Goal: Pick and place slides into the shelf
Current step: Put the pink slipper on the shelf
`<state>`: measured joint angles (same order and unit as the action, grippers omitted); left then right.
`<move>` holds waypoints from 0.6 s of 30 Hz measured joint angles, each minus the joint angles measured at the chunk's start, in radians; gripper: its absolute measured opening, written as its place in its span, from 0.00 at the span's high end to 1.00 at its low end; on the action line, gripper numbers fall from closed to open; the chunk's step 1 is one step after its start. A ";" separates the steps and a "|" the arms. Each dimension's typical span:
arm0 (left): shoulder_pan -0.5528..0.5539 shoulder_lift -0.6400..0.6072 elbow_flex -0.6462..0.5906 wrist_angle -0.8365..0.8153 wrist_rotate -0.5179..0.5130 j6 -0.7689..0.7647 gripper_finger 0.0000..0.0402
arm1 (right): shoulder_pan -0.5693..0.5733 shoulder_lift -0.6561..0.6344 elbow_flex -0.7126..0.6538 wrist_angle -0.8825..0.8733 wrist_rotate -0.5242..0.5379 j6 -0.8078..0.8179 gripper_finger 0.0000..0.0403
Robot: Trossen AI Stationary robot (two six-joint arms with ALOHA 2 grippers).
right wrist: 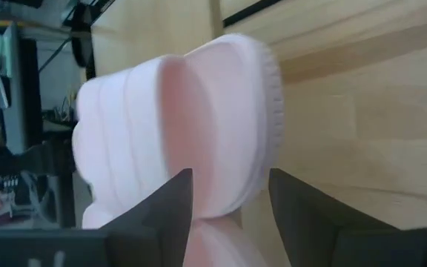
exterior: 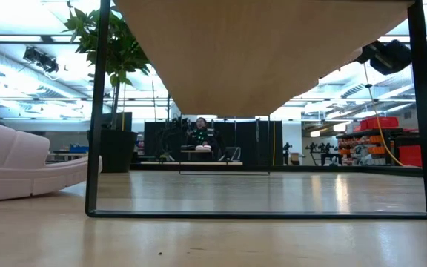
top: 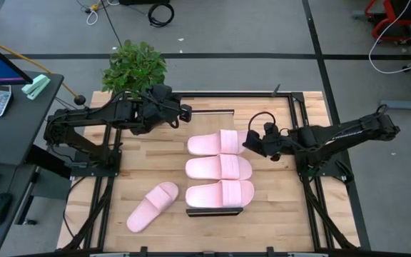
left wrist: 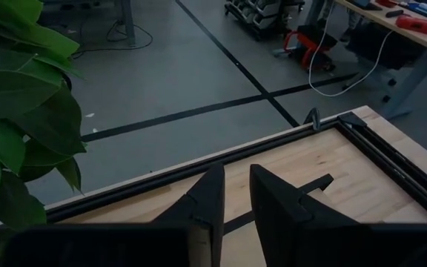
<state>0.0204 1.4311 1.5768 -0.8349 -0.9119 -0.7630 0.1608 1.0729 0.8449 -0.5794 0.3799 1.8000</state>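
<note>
Seen from overhead, three pale pink foam slide sandals lay side by side in a row on the long narrow light-wood shelf with thin black metal rails, which stood near the middle of the butcher-block worktop. The far slide, the middle slide and the near slide touched or nearly touched along their long edges. A fourth pale pink slide lay apart and askew on the bare wood, to the left of the shelf.

The right claw hung at the right-hand end of the far slide, its fingers spread and released; in its own wrist view the two dark fingers stood either side of the sandal's rounded end, with a gap showing on at least one side.

The left claw hovered over bare wood towards the far edge of the worktop, beside a leafy green potted plant. Its fingers stood narrowly parted and held nothing.

From worktop height, the underside of the shelf board filled the top of the picture, with the lone slide at the left.
</note>
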 joint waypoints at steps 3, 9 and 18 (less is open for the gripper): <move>0.000 0.000 0.000 0.000 0.000 0.000 0.81 | 0.000 -0.023 0.012 -0.020 -0.013 -0.038 0.55; 0.000 0.000 0.000 -0.006 0.035 -0.010 0.81 | -0.001 -0.144 0.018 -0.127 0.007 -0.151 0.55; -0.056 0.034 0.001 -0.073 0.064 -0.048 0.82 | -0.001 -0.308 0.018 -0.274 0.024 -0.313 0.55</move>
<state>-0.0358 1.4648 1.5780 -0.9079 -0.8474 -0.8114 0.1596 0.7645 0.8631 -0.8529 0.4044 1.4872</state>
